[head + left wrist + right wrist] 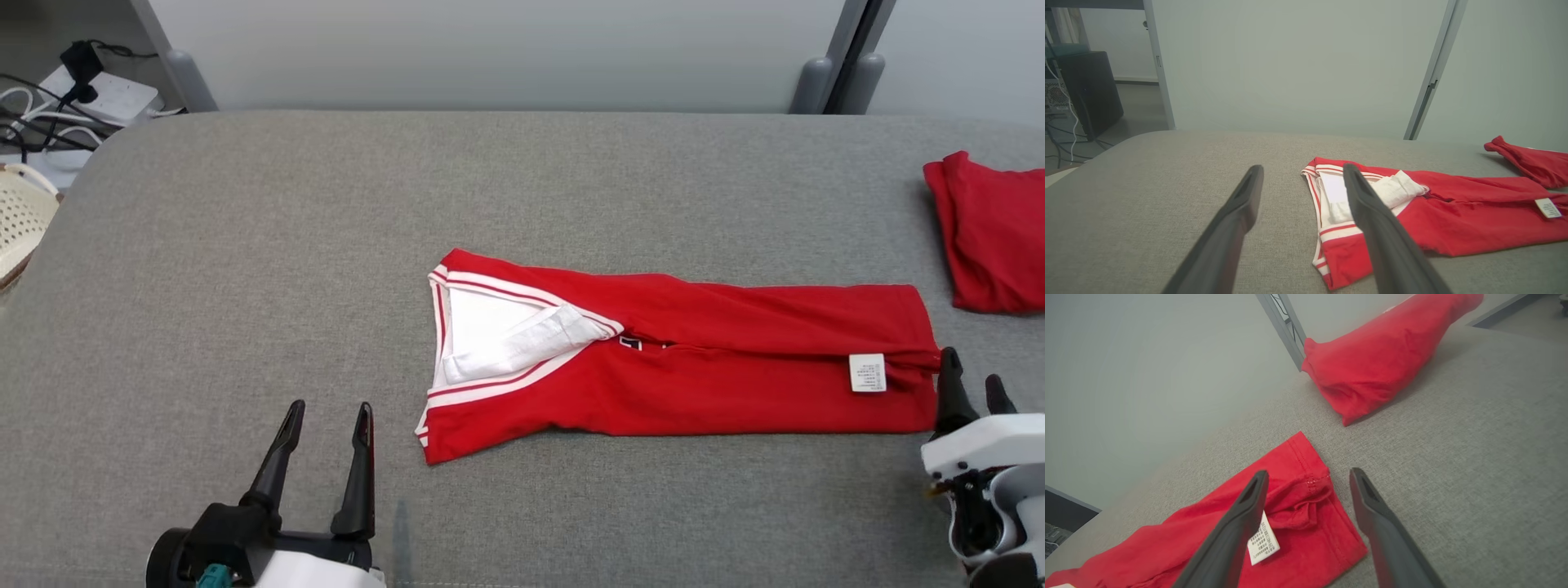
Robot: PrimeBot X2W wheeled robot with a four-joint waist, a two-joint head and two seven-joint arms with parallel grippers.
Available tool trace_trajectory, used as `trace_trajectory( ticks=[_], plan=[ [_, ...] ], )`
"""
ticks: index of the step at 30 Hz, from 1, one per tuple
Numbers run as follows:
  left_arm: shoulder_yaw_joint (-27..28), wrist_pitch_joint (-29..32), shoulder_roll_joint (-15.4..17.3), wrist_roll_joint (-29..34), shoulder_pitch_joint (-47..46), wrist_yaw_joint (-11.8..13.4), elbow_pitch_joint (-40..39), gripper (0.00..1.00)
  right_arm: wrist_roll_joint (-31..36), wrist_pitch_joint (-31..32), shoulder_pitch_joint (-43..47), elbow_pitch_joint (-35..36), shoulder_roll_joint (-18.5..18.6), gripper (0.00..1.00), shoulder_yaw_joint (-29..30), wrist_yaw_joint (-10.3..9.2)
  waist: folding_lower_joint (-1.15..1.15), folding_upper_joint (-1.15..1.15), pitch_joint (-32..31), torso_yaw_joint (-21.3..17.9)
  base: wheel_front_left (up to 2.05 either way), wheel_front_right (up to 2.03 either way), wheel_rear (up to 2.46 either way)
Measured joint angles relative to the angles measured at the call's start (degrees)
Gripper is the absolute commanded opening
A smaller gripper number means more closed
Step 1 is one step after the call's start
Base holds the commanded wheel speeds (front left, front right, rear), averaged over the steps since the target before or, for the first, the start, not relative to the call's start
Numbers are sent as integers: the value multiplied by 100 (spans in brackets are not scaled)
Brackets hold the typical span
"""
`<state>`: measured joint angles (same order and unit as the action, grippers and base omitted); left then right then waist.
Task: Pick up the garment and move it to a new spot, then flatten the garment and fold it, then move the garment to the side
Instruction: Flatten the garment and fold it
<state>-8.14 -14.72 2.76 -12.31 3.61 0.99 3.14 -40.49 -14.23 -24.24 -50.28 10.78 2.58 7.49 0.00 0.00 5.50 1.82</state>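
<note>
Gray tabletop (245, 245) w/ red garment (735, 384) center-right, folded into a long strip, white-trimmed collar toward robot's left. 2nd red cloth (992, 237) at far right, cut off by the frame edge. Left gripper (331, 406): fingers apart, near collar end, not touching. Right gripper (970, 367): fingers apart at hem end; contact w/ fabric unclear. White label (867, 372) near hem, text unreadable.

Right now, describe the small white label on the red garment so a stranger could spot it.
On the grey fabric table, find the long folded red garment with a white-striped collar. At its end away from the collar, beside the right gripper, sits a small white printed rectangular label, the only white there.
</note>
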Motion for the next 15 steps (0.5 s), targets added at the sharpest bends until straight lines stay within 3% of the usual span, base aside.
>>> trace_trajectory(
  ticks=[15],
  plan=[
    [-10,-1,-10,10,-445,-93,57,100,-512,261,-1037,-1470,172,100,-116,0,0,0,554,310,0,0,0]
  ],
)
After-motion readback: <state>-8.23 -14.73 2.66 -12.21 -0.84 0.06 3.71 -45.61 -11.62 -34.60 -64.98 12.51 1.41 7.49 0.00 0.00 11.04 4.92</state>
